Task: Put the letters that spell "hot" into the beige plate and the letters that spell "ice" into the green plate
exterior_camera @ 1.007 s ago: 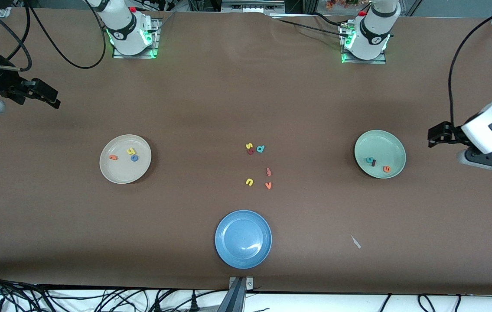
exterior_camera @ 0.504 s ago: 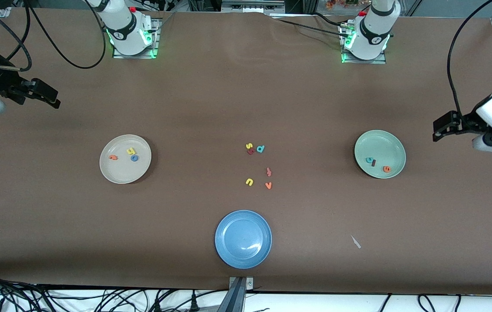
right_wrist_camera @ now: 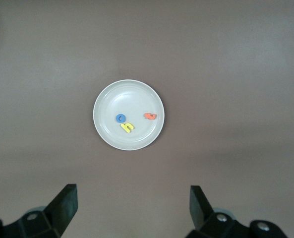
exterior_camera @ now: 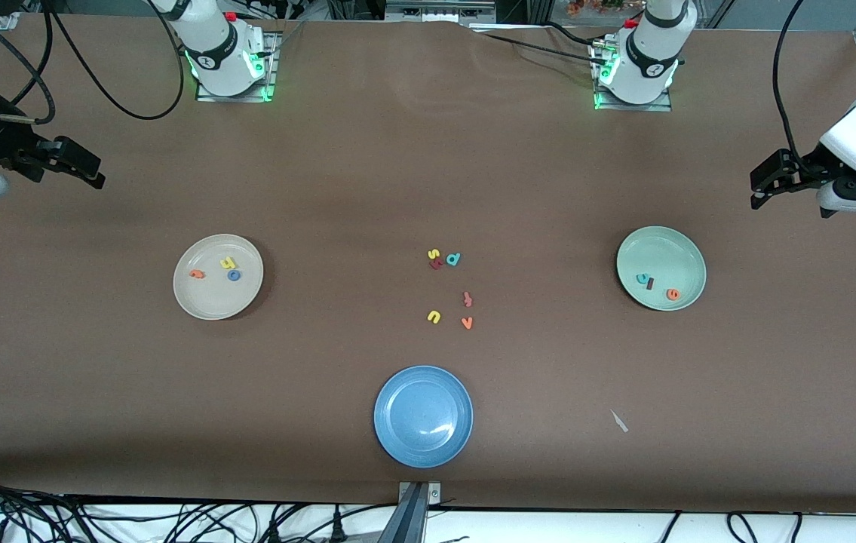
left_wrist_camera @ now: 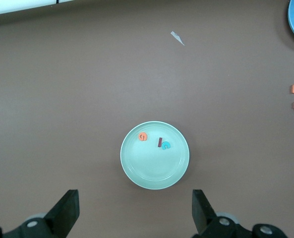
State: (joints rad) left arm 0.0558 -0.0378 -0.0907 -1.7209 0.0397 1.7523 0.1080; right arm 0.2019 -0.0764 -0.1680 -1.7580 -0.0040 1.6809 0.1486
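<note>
- While both arms hang back at the ends of the tabletop (exterior_camera: 428,151), the front view shows the sorting apparently done: the beige plate (exterior_camera: 201,302) toward the right arm's end holds the yellow h (exterior_camera: 228,263), the blue o (exterior_camera: 234,275) and the orange t (exterior_camera: 197,274), and the green plate (exterior_camera: 680,253) toward the left arm's end holds the teal c (exterior_camera: 642,278), the dark red i (exterior_camera: 650,283) and the orange e (exterior_camera: 673,294).
- Same view: the left pincer (exterior_camera: 763,185) is in the air over bare tabletop near the green plate, the right pincer (exterior_camera: 88,170) over bare tabletop near the beige plate; neither carries anything. The spare letters (exterior_camera: 449,290) lie loose mid-table, and the blue plate (exterior_camera: 423,445) nearer the camera is empty, as the task asks.
- Left wrist view: the left pincer (left_wrist_camera: 136,213) is spread wide and released, looking down on the green plate (left_wrist_camera: 151,173) with its e (left_wrist_camera: 143,136), i (left_wrist_camera: 159,142) and c (left_wrist_camera: 165,146) inside the rim.
- Right wrist view: the right pincer (right_wrist_camera: 133,208) is likewise spread and empty, above the beige plate (right_wrist_camera: 129,94) with o (right_wrist_camera: 120,118), h (right_wrist_camera: 128,127) and t (right_wrist_camera: 150,116) lying in it.
- Judging by this, nothing is left to move; the right arm seems to wait while the left still draws back and up.
</note>
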